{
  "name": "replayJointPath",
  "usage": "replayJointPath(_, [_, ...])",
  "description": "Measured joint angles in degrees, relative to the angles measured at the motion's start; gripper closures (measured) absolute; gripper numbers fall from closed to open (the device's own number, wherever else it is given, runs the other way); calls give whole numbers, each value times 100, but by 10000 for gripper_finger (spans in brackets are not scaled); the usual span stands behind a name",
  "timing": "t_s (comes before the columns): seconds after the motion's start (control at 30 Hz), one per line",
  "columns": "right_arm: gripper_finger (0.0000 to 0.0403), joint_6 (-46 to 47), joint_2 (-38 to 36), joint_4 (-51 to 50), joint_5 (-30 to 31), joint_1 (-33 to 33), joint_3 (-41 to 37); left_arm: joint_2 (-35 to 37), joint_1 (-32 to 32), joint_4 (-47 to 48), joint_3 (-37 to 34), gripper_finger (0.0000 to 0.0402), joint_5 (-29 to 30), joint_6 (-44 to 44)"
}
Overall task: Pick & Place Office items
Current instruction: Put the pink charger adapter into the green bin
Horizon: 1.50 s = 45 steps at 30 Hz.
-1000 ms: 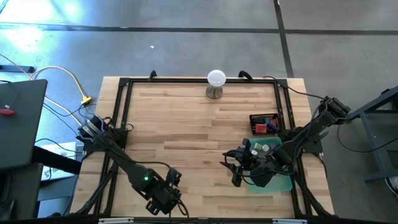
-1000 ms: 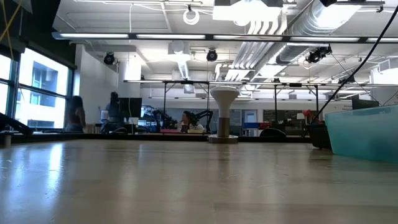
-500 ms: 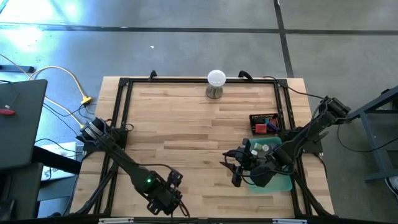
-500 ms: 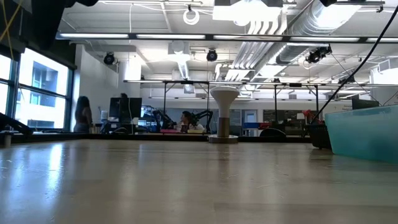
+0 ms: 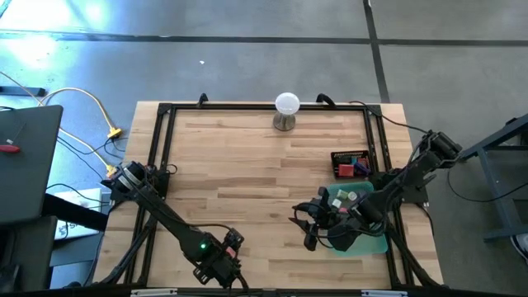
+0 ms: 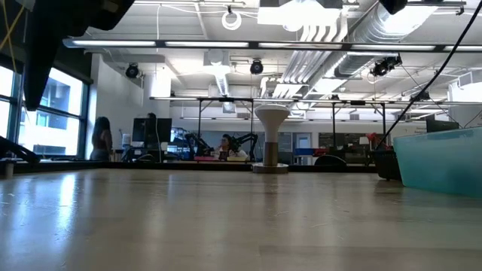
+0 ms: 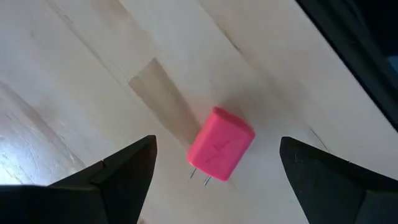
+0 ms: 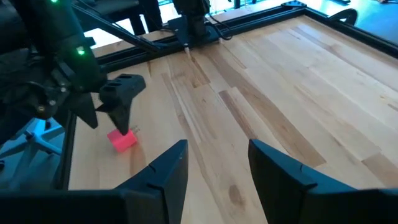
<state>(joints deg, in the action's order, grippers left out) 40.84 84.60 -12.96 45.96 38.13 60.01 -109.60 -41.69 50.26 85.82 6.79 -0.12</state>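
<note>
**Desk:** What can't you make out from your end?

**Me:** From overhead, the left gripper [image 5: 221, 268] sits at the near edge of the desk [image 5: 247, 165] and its own bulk covers most of what lies under it. The low camera gives me only bare wood, the stand of the white ball [image 6: 271, 143], a corner of the green tray [image 6: 444, 159] and people far off in the room, besides a dark part of a gripper at the top left. The small bits in the tray and in the black box [image 5: 350, 162] are too tiny to sort.

**Desk:** Where is the piece, then?

**Me:** My left wrist camera has it: a pink plug block [image 7: 221, 144] lying flat on the desk between the left gripper's two dark fingers [image 7: 118, 174], touching neither. That gripper is spread wide and released, holding nothing. The right wrist camera shows the same pink block under the left gripper's tips, well apart from the right gripper [image 8: 214, 174].

**Desk:** And the right one?

**Me:** It hangs beside the tray's inner edge, fingers parted with nothing between them.

**Desk:** Surfaces?

**Me:** Pale planked wood with visible grain, framed by black rails. The block is smooth, rounded at the corners, with two thin metal prongs at one end. The tray is translucent.
</note>
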Motion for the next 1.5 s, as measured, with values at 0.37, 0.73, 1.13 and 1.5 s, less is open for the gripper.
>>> replayJointPath(0.37, [247, -57, 218, 268, -132, -141, 4, 2, 0, 198, -61, 69, -12, 32])
replayJointPath(0.73, [247, -59, 218, 377, -267, -140, 4, 4, 0, 196, -162, 69, -70, -19])
replayJointPath(1.13, [247, -58, 218, 375, -304, -140, 4, -149, 12, 57, -162, 69, -199, 351])
replayJointPath(1.5, [247, -58, 315, 434, -317, -136, 4, -372, 199, 48, -168, 73, -623, 394])
